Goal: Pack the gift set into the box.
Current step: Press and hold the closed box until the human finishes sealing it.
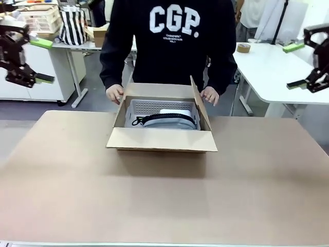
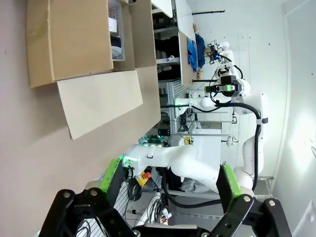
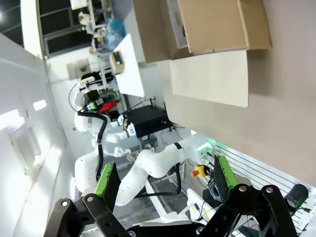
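Box (image 1: 154, 91) looks packed already, flaps (image 1: 162, 140) open. Left gripper (image 1: 43, 60) and right gripper (image 1: 294, 66) hang spread and empty, so I'd push side flaps down slowly, together.

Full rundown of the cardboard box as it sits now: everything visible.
The box is plain brown corrugated cardboard, rectangular, open at the top. Its near flap is folded outward toward the robot, and the side flaps stand tilted outward. It sits on the brown table, centred, nearer the far edge. Inside is a grey perforated basket holding a dark-and-white item. The person's hand rests at one far corner and the other hand at the other, apparently touching it.
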